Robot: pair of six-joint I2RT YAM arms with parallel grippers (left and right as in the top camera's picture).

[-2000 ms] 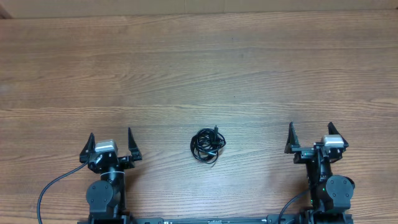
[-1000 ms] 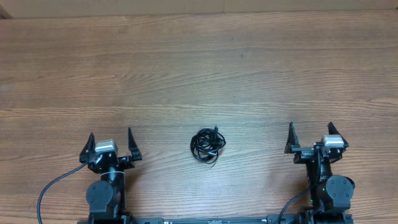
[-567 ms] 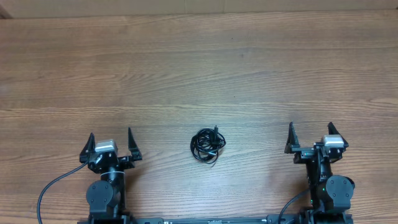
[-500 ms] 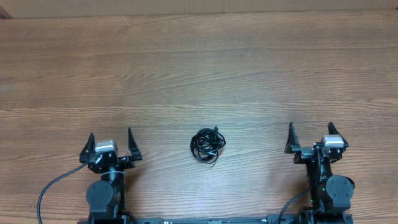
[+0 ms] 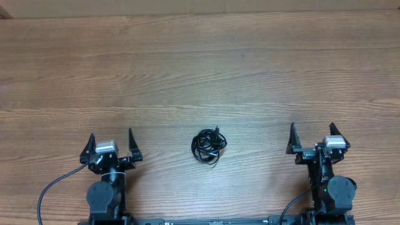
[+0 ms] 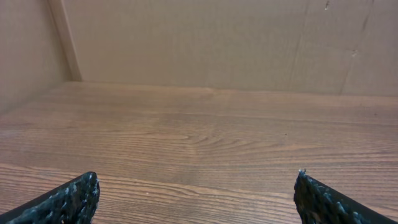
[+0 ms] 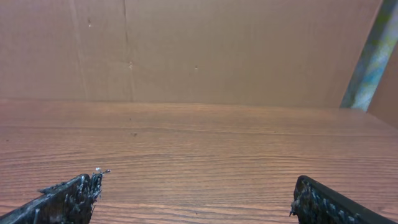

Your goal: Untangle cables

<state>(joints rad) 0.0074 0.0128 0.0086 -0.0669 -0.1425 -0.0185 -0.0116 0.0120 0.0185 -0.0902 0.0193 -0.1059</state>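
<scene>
The cables (image 5: 208,147) lie as one small knotted black bundle on the wooden table, near the front, midway between the two arms. My left gripper (image 5: 111,142) stands open to the left of the bundle, well apart from it. On the other side my right gripper (image 5: 312,137) is open too, also well apart. Both wrist views show only bare table between wide-spread fingertips (image 6: 74,196) (image 7: 68,196); the cables do not appear there.
The wooden table (image 5: 200,69) stretches away behind the bundle. A cardboard wall (image 6: 199,43) closes the far side, with another panel at the left. Thick black arm cables (image 5: 53,184) trail by the arm bases at the front edge.
</scene>
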